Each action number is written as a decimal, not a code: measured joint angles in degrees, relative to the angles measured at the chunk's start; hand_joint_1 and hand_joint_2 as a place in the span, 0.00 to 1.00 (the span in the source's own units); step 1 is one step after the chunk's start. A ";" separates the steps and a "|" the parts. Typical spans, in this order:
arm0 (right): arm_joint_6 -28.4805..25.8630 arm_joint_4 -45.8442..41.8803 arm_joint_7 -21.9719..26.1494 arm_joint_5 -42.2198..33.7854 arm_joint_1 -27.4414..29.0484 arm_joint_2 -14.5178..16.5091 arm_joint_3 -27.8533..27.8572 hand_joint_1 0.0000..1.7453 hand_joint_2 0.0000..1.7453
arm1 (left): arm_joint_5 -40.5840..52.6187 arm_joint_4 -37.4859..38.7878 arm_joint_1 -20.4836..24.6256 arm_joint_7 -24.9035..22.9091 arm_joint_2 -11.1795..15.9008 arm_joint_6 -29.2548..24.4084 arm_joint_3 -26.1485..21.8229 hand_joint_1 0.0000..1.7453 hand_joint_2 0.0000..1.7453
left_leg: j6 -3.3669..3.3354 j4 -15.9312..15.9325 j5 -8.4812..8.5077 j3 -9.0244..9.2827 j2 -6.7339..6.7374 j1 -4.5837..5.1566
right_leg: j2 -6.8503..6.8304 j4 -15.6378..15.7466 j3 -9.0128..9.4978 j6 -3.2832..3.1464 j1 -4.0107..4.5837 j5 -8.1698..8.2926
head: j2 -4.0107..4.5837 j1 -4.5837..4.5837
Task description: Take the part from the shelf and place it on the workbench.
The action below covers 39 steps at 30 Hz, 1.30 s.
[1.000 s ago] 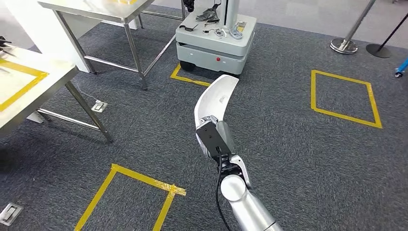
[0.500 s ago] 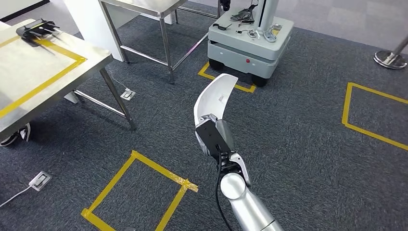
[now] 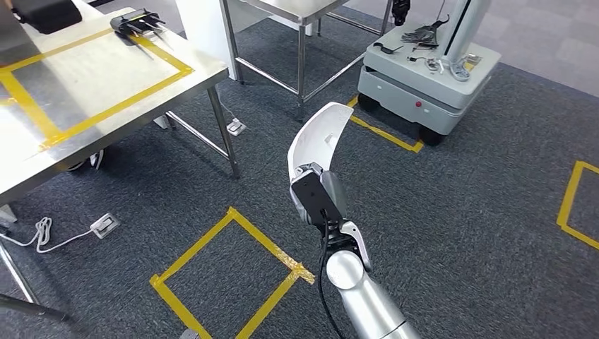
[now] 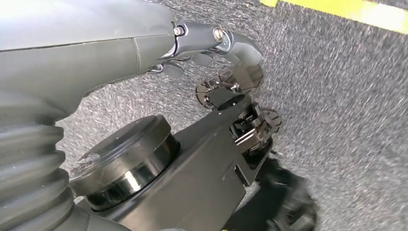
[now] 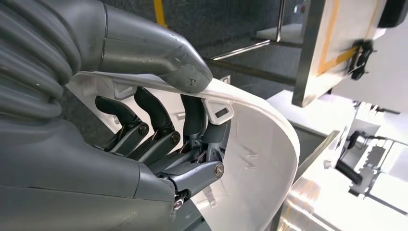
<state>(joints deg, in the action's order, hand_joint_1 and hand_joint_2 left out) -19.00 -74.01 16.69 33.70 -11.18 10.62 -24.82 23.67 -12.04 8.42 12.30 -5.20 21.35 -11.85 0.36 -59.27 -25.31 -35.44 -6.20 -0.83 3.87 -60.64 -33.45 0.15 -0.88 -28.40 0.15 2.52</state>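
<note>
So the right hand [image 3: 316, 201] has the white curved part [image 3: 316, 143] clamped, thumb on the outside of the shell and dark fingers [image 5: 159, 126] curled against the inside, holding it out over the grey carpet [image 3: 459, 212]. The counter [image 3: 92, 92] with the yellow tape frame sits off to the robot's left, well apart from the part. The left hand [image 4: 211, 45] hangs by the robot's side with fingers curled in, nothing in them.

My worry: the grip is only at one end of a long shell, so a swing toward the counter could lever it loose. It could also clip the counter edge or leg [image 3: 220, 127] coming in.
</note>
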 joint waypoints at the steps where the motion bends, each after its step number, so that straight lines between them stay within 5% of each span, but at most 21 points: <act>1: 0.01 0.00 0.05 0.01 -0.04 0.00 0.02 1.00 1.00 | 0.00 0.00 0.03 0.02 -0.02 0.00 0.00 0.00 1.00 | 0.43 0.14 0.24 -0.23 -0.62 -0.10 | 0.68 1.01 0.36 -0.07 0.04 -0.02 | 0.00 -0.02; 3: 0.01 0.00 0.14 0.04 -0.14 0.03 0.09 1.00 1.00 | 0.00 0.03 -0.07 -0.02 0.03 0.00 0.00 0.00 1.00 | 1.33 0.61 0.74 -0.64 -1.65 -0.27 | -0.28 1.40 0.43 -0.45 0.12 0.30 | 0.00 -0.01; 5: -0.01 0.00 0.27 0.05 -0.31 0.14 0.18 1.00 1.00 | 0.00 0.06 -0.24 -0.11 0.10 0.00 0.00 0.00 1.00 | 1.84 -0.47 -0.01 -1.45 0.49 -0.05 | -1.67 2.04 0.77 -1.28 -0.02 0.79 | 0.00 -0.19; 7: -0.01 0.01 0.37 0.04 -0.43 0.20 0.29 1.00 1.00 | 0.00 0.06 -0.12 -0.16 0.13 0.00 0.00 0.00 1.00 | 2.06 -5.89 -3.13 -3.91 4.22 0.19 | -3.31 2.40 0.91 -1.90 0.03 1.04 | 0.00 -0.44; 9: 0.01 0.06 0.40 0.01 -0.42 0.19 0.40 1.00 1.00 | 0.00 0.06 0.04 -0.17 0.13 0.00 0.00 0.00 1.00 | 2.27 -13.16 -6.30 -7.02 5.55 0.15 | -5.10 2.35 0.86 -2.11 0.26 0.98 | 0.00 -0.52; 10: 0.03 0.10 0.39 -0.01 -0.41 0.18 0.44 1.00 1.00 | 0.00 0.06 0.01 -0.18 0.13 0.00 0.00 0.00 1.00 | 2.33 -14.84 -6.58 -7.61 5.73 0.13 | -5.97 2.30 0.85 -2.15 0.32 0.92 | 0.00 -0.52; 11: 0.03 0.13 0.39 -0.02 -0.44 0.18 0.46 1.00 1.00 | 0.00 0.07 -0.04 -0.19 0.13 0.00 0.00 0.00 1.00 | 2.34 -14.44 -5.85 -7.15 5.91 0.13 | -6.78 2.21 0.84 -2.15 0.34 0.84 | 0.00 -0.53; 15: -0.20 0.13 0.33 -0.02 -0.69 0.17 0.61 1.00 1.00 | 0.10 0.00 0.17 -0.17 0.12 0.00 0.00 0.00 1.00 | 1.42 -1.41 -0.84 0.06 9.45 0.63 | -9.34 1.36 0.80 -1.47 0.69 0.13 | 0.00 -0.55; 18: -0.31 0.13 0.25 0.00 -0.62 0.17 0.72 1.00 1.00 | 0.25 0.01 0.25 -0.24 0.12 0.00 0.00 0.00 1.00 | 0.16 0.01 -0.68 0.52 8.78 1.00 | -10.85 1.31 0.93 -0.64 0.95 -0.04 | 0.00 -0.45; 19: -0.32 0.11 0.22 0.00 -0.62 0.18 0.75 1.00 1.00 | 0.30 0.02 0.19 -0.27 0.10 0.00 0.00 0.00 1.00 | -0.19 0.15 -0.51 0.46 8.16 0.90 | -10.52 1.17 0.94 -0.27 0.84 -0.25 | 0.00 -0.43; 21: -0.36 0.08 0.21 0.01 -0.64 0.16 0.81 1.00 1.00 | 0.34 0.03 0.24 -0.31 0.02 0.00 0.00 0.00 1.00 | -0.85 0.46 -0.11 0.39 6.97 0.53 | -7.77 -1.47 -0.14 0.48 0.54 -2.18 | 0.00 -0.35; 23: -0.38 0.07 0.17 0.03 -0.46 0.03 0.85 1.00 1.00 | 0.37 0.03 0.39 -0.33 -0.14 0.00 0.00 0.00 1.00 | -1.18 0.48 0.12 0.16 5.69 0.36 | -4.84 -8.34 -3.28 0.97 0.34 -5.74 | 0.00 -0.27; 25: -0.39 0.07 0.08 0.05 -0.08 -0.16 0.89 1.00 1.00 | 0.37 0.05 0.38 -0.48 -0.23 0.00 0.00 0.00 1.00 | -1.23 0.36 0.22 -0.05 4.13 0.37 | -4.25 -14.23 -6.12 1.05 0.32 -7.51 | 0.00 -0.25; 26: -0.39 0.07 0.06 0.07 0.07 -0.22 0.90 1.00 1.00 | 0.35 0.07 0.31 -0.62 -0.23 0.00 0.00 0.00 1.00 | -1.18 0.27 0.26 -0.11 3.32 0.37 | -4.16 -14.26 -6.20 0.96 0.30 -6.74 | 0.00 -0.25; 29: -0.31 0.07 0.04 0.15 0.18 -0.28 0.92 1.00 1.00 | 0.18 0.08 0.26 -0.99 -0.32 0.00 0.00 0.00 1.00 | -0.80 0.06 0.45 -0.24 0.97 0.38 | -1.81 -3.98 -1.41 0.40 0.12 -1.30 | 0.00 -0.27; 31: -0.19 0.08 0.07 0.23 0.23 -0.28 0.91 1.00 1.00 | 0.05 0.06 0.29 -1.11 -0.42 0.00 0.00 0.00 1.00 | -0.14 0.10 0.80 -0.62 -0.33 0.32 | 0.05 0.74 0.64 0.14 0.08 -0.14 | 0.00 -0.30; 33: -0.11 0.09 0.09 0.34 0.28 -0.25 0.92 1.00 1.00 | 0.00 0.07 0.06 -1.18 -0.41 0.00 0.00 0.00 1.00 | 0.79 0.51 1.33 -1.00 -1.58 0.18 | -0.43 1.35 0.81 -0.23 0.18 -0.08 | 0.00 -0.28; 34: -0.09 0.09 0.10 0.39 0.26 -0.19 0.92 1.00 1.00 | -0.02 0.08 -0.18 -1.17 -0.37 0.00 0.00 0.00 1.00 | 1.13 0.60 1.44 -1.19 -1.40 0.14 | -1.11 1.61 0.94 -0.62 0.13 0.15 | 0.00 -0.28; 36: -0.04 0.09 0.13 0.47 0.22 0.06 0.93 1.00 1.00 | -0.05 0.09 -0.45 -1.20 -0.27 0.00 0.00 0.00 1.00 | 1.55 -1.32 0.06 -2.29 1.40 0.40 | -2.52 2.20 1.22 -1.45 -0.06 0.63 | 0.00 -0.58; 38: 0.01 0.10 0.13 0.50 0.29 0.21 0.97 1.00 1.00 | -0.11 0.08 -0.34 -1.20 -0.24 0.00 0.00 0.00 1.00 | 1.79 -7.67 -3.59 -5.04 4.76 0.50 | -4.11 2.38 1.19 -1.86 0.07 0.78 | 0.00 -0.89; 39: 0.03 0.11 0.11 0.49 0.34 0.21 1.01 1.00 1.00 | -0.16 0.08 -0.28 -1.19 -0.24 0.00 0.00 0.00 1.00 | 1.94 -11.42 -5.27 -6.60 5.37 0.46 | -4.99 2.36 1.13 -1.92 0.15 0.76 | 0.00 -0.90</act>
<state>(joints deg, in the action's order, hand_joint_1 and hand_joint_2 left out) -18.97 -73.89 16.80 34.19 -10.84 10.82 -23.81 23.51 -11.97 8.13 11.11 -5.44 21.35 -11.85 2.30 -70.69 -30.58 -42.04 -0.83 -0.38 -1.13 -58.27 -32.31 -1.77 -0.73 -27.64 0.15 1.62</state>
